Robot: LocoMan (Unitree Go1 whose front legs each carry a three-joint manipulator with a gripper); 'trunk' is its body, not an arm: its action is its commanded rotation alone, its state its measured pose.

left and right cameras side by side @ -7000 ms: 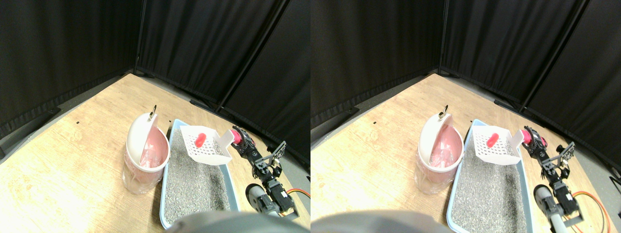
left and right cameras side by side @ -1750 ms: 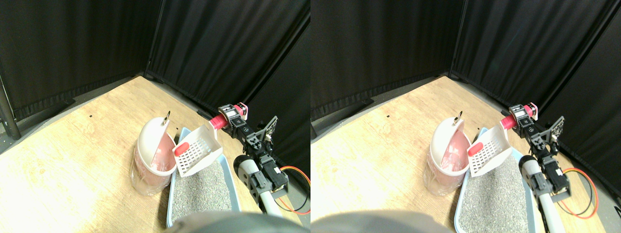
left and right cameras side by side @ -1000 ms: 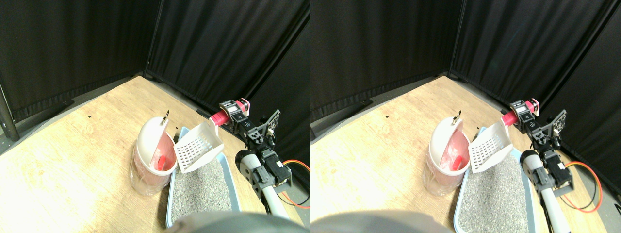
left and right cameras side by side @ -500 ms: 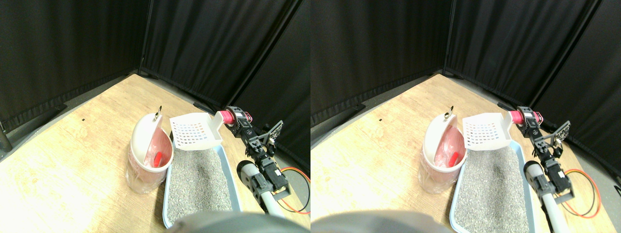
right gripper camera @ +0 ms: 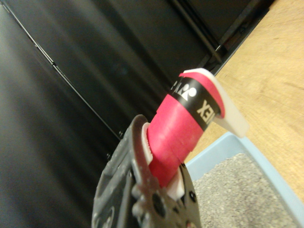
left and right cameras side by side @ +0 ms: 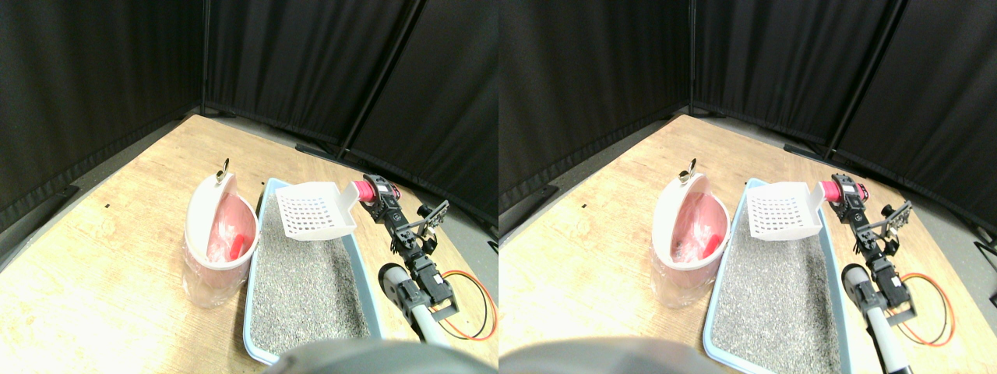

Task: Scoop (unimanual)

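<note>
Right gripper [left and right cameras side by side: 372, 192] was clamped on the red-wrapped handle [left and right cameras side by side: 363, 191] of the white slotted scoop [left and right cameras side by side: 315, 211]. In the wrist view the jaws sat tight against either side of the red wrap [right gripper camera: 178, 128], with no slack visible between them and the handle; a black printed band ringed the wrap near the white neck of the scoop [right gripper camera: 223, 105].

The scoop was held roughly level in the air over the far end of the light-blue litter tray [left and right cameras side by side: 252, 308], its basket showing nothing in it. Tray was filled with grey granular litter [left and right cameras side by side: 300, 288]. Just left of the tray stood the pink bin [left and right cameras side by side: 214, 253] with its white lid [left and right cameras side by side: 204, 214] tipped up; a small red piece [left and right cameras side by side: 235, 247] lay inside the bin, against a crumpled clear liner. Scoop and bin were near each other but apart.

Only the stereo view showed the scoop basket, the bin and its contents, the arm's dark linkage [left and right cameras side by side: 409, 245] and an orange cable [left and right cameras side by side: 467, 308] looped on the table at lower right. Only the wrist view showed the grip itself close up, plus a corner of the tray [right gripper camera: 228, 149] and litter [right gripper camera: 237, 190] beyond the handle. The basket was out of sight there.

Surface was a pale wood-grain tabletop [left and right cameras side by side: 101, 280]. Black curtains [left and right cameras side by side: 296, 62] hung on dark poles and closed off the far sides.
</note>
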